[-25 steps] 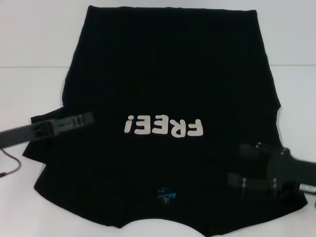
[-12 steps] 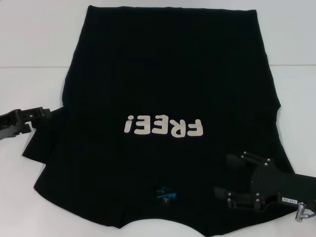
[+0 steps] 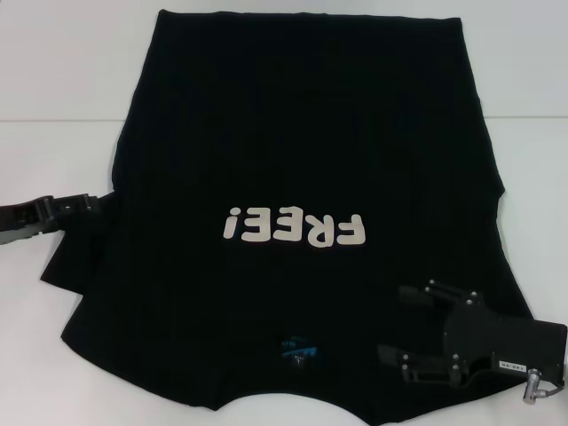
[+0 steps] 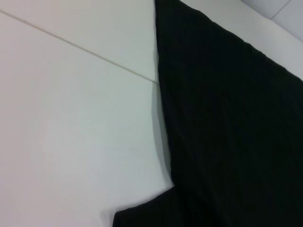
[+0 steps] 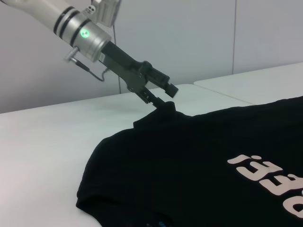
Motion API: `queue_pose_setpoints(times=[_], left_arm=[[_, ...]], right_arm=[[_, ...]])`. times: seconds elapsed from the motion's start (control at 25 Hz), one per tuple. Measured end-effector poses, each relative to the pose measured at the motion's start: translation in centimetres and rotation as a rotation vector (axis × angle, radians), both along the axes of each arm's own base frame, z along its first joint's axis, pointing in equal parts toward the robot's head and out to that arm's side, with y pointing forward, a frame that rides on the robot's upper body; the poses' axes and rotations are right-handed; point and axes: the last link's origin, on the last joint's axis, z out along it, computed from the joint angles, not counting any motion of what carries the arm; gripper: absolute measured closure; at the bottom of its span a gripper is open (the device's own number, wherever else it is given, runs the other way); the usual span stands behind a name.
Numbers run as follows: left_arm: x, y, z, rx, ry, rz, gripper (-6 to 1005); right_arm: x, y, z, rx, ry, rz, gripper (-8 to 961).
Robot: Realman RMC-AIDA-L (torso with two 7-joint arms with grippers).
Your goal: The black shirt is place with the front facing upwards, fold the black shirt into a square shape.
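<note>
Left tool (image 5: 163, 100) hovers over the black shirt (image 3: 302, 160) sleeve; right tool (image 3: 417, 328), prongs spread, should lower onto the opposite sleeve beneath it

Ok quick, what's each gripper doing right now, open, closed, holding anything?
Left gripper: open over the black shirt, at its left sleeve edge, holding nothing.
Right gripper: open, over the shirt's right shoulder, holding nothing.
</note>
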Motion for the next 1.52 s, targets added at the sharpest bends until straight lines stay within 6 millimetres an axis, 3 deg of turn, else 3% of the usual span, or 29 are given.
queue_pose_setpoints(times=[0.84,1.28,1.4,1.52], left_arm=[[1.0,0.6,-1.9,-0.041,0.031,-0.033,164],[0.6,0.5,-1.6,-0.026,0.036,-0.024,379],[0.5,0.4,-1.5,-0.019,0.034,-0.019,595],[0.5,0.4,-1.5,-0.023,0.040,-0.028,738]], right_arm=[[-0.1,-0.2,-0.1,-0.010,0.017,-0.010,26],[-0.1,-0.3,-0.1,-0.015,0.025,-0.021,26],[-0.1,-0.3,-0.1,-0.022,0.033,-0.030,26],[-0.1,-0.4,-0.1,-0.025,0.035,-0.033,27]])
